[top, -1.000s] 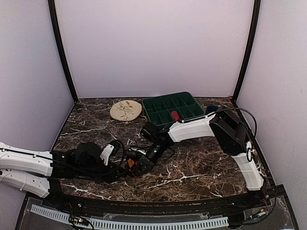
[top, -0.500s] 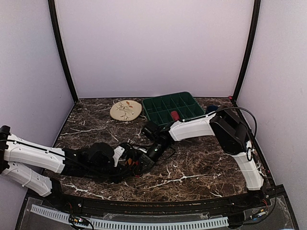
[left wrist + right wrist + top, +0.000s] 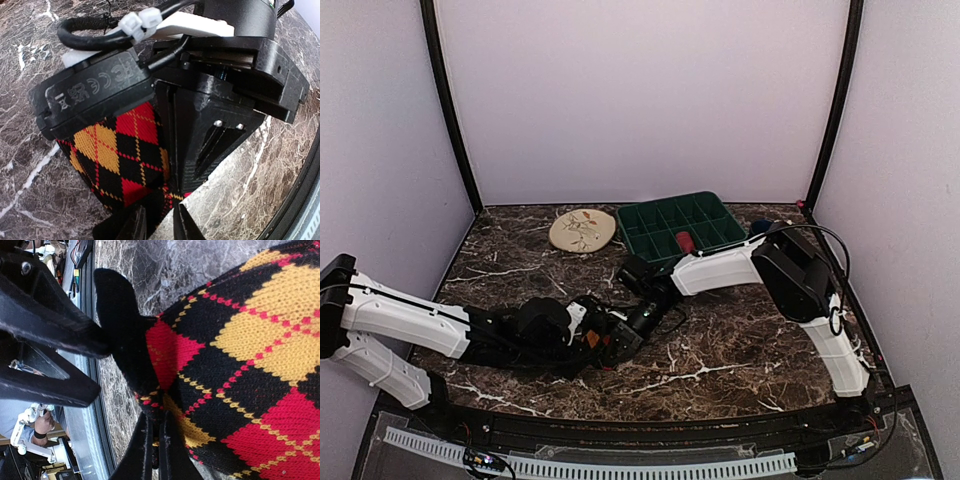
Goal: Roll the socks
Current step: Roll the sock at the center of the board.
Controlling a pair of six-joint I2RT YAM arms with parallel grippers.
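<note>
The argyle sock [image 3: 240, 365] lies on the marble surface [image 3: 740, 350] near its middle, a little to the left and toward the near edge. Both arms reach in over it from opposite sides. From above it is almost wholly hidden under them, so its long axis cannot be read there.

The right gripper [image 3: 156, 452] has its fingers pressed together on the sock's edge, with a thin fold of red and black knit pinched between them. In its own view, the patterned body of the sock spreads up and to the right of that pinch.

The left gripper [image 3: 159, 227] comes in from the left and meets the sock at almost the same corner. Its jaws stand narrowly apart at a plain black flap of the fabric. Whether they bite the flap or only bracket it I cannot tell.

In the left wrist view the sock runs away from the left fingertips and under the body of the right gripper. The bulk of the fabric therefore seems to lie to the right and far side of the shared corner. Both grippers are at the sock, but only the right one clearly holds it. Any roll would likely have to start at this corner and travel along the fabric beneath the right gripper.
</note>
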